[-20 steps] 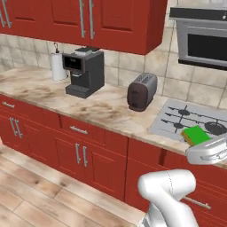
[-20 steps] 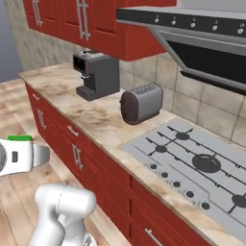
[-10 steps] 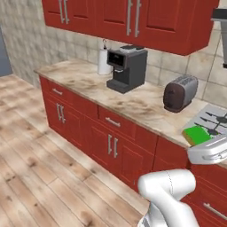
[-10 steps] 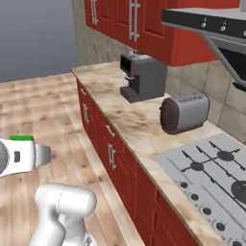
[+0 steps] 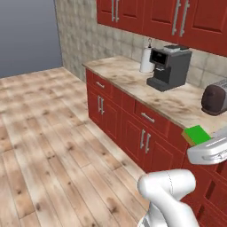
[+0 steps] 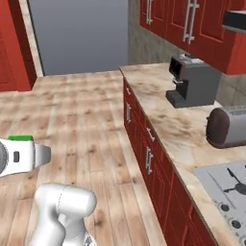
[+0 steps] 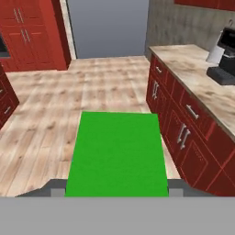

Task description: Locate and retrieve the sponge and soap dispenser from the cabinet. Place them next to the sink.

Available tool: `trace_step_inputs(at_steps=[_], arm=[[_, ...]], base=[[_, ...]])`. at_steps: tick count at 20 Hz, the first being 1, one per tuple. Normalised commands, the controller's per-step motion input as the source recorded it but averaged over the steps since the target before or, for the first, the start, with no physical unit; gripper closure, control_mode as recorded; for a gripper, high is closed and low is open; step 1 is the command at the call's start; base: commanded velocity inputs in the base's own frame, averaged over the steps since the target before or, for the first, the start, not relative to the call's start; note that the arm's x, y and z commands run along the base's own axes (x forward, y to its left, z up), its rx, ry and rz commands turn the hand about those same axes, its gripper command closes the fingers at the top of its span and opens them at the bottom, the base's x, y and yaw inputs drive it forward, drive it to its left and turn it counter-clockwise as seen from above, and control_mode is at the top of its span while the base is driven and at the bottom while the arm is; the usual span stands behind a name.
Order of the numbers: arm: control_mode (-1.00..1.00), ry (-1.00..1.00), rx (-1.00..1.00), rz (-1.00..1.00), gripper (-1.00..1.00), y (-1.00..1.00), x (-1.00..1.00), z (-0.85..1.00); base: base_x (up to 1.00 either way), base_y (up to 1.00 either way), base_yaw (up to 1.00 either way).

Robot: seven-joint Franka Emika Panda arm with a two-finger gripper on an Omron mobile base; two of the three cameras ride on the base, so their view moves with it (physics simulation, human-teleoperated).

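The sponge (image 7: 117, 153) sits pinched in the end effector (image 7: 114, 188) — flat between its fingers — above the floor.

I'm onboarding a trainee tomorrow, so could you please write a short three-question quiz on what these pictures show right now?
1. True or false: the claw holds the green sponge.
2. Multiple choice: on the counter, what stands right beside the black coffee machine, on the side away from the toaster?
A. a kettle
B. a white paper towel roll
C. a fruit bowl
3. Fill in: the floor is made of ____ planks.

Key
1. True: in the hand view the sponge sits between the two fingertips.
2. B
3. Wooden
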Motion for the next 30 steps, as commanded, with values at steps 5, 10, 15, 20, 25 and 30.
trace_step_inputs(at_steps=[5,10,15,20,25,30], arm=[[1.0,0.0,0.0,0.0,1.0,0.0,0.0,0.0],[1.0,0.0,0.0,0.0,1.0,0.0,0.0,0.0],[1.0,0.0,0.0,0.0,1.0,0.0,0.0,0.0],[1.0,0.0,0.0,0.0,1.0,0.0,0.0,0.0],[1.0,0.0,0.0,0.0,1.0,0.0,0.0,0.0],[1.0,0.0,0.0,0.0,1.0,0.0,0.0,0.0]], base=[[-0.01,0.44,0.44],[-0.03,0.46,0.43],[-0.06,0.48,0.42],[-0.05,0.48,0.42],[0.0,0.48,0.42],[0.0,0.49,0.41]])
